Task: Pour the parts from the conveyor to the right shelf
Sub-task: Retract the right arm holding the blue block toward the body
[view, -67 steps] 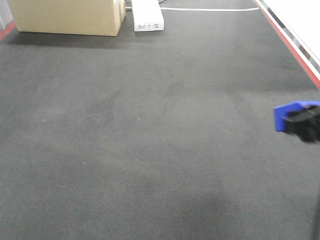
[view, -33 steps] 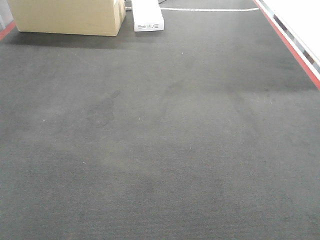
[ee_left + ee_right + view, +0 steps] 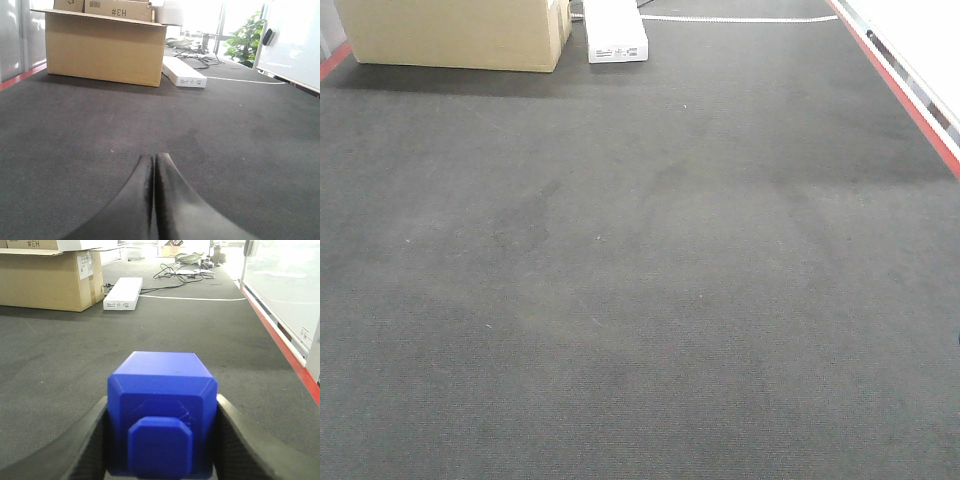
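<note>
The right gripper (image 3: 161,404) is clamped on a blue box (image 3: 162,385). Its two dark fingers (image 3: 85,445) press against the box's left and right sides, so the box sits squarely between them and fills the gap. The box is a saturated, glossy blue plastic with bevelled corners and edges. Its top surface, sloping away from the fingers, is smooth and unmarked apart from a tiny speck. On the face nearest the wrist camera a smaller raised panel with clipped corners stands out low and centred, with faint scratch lines just above it. No opening shows from this angle, and what the box holds cannot be told. It is carried clear of the dark grey carpet (image 3: 65,350), which runs on ahead of the fingertips.

Far beyond the left finger stand a cardboard carton (image 3: 45,280) and, beside it, a white flat case (image 3: 122,293). Cables (image 3: 175,272) trail on the floor further off. Beyond the right finger a red stripe (image 3: 285,352) borders the carpet.

The left gripper (image 3: 152,159) is clenched on nothing, its black fingers (image 3: 175,210) meeting along a thin seam, with only carpet straight ahead of the tips. The front-facing view shows neither gripper nor the box.
</note>
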Controlling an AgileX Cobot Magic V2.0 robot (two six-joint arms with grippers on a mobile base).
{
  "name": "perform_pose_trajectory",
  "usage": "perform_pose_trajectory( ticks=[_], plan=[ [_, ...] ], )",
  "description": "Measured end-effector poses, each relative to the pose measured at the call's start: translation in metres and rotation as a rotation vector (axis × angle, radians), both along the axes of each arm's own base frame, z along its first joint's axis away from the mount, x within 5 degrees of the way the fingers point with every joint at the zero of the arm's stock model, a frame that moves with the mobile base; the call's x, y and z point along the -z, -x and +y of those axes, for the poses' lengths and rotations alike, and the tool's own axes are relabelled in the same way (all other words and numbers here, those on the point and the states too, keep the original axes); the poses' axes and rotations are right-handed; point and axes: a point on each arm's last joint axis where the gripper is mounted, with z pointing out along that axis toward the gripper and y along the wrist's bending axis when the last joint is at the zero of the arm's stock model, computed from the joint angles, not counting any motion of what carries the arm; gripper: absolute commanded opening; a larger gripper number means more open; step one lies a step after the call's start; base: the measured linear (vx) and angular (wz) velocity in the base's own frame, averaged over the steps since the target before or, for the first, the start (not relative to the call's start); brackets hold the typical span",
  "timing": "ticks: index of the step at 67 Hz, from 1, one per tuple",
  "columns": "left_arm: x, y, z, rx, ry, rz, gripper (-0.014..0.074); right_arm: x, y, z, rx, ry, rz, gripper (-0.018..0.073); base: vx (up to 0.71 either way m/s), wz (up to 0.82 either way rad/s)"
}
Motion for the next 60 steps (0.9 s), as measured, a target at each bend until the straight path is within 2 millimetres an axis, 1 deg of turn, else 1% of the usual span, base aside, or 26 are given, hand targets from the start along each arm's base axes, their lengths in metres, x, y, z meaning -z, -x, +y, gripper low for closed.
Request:
perform_pose_trajectory(
  ticks=[60],
  plan=[
    [0.0000,0.0000,0.0000,0.000,0.000,0.000,-0.0006,0.0006,0.0000,-0.0002,0.001,0.004,0.006,-0.0004,-0.01,0.01]
  ],
)
